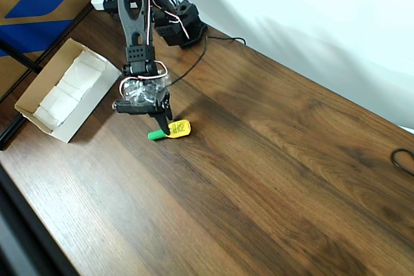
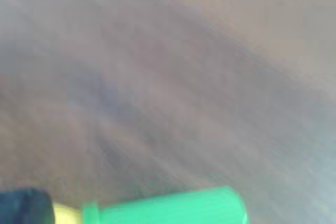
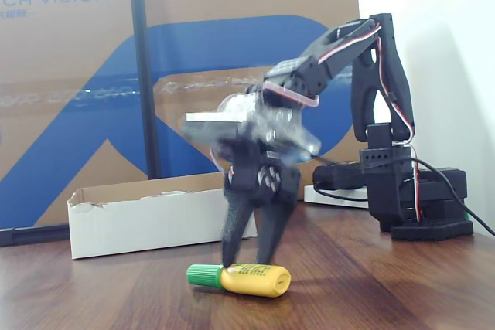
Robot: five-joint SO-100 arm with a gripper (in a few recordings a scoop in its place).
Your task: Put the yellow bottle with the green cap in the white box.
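Note:
The yellow bottle with the green cap (image 1: 179, 128) lies on its side on the brown table, cap pointing left in the overhead view. In the fixed view the bottle (image 3: 251, 279) rests right under my gripper (image 3: 249, 262). The gripper is open, its two dark fingers pointing down with their tips at the bottle's neck end. From overhead, my gripper (image 1: 162, 126) sits over the join of cap and body. The blurred wrist view shows the green cap (image 2: 168, 208) at the bottom edge. The white box (image 1: 70, 130) stands open-topped to the left of the arm, also visible behind the gripper (image 3: 155, 226).
The arm's black base (image 1: 184, 27) with its cables stands at the table's far edge. A cardboard panel with blue print (image 3: 93, 75) leans behind the box. A black cable loop (image 1: 404, 159) lies at the right edge. Bare wood (image 1: 272, 185) stretches to the right.

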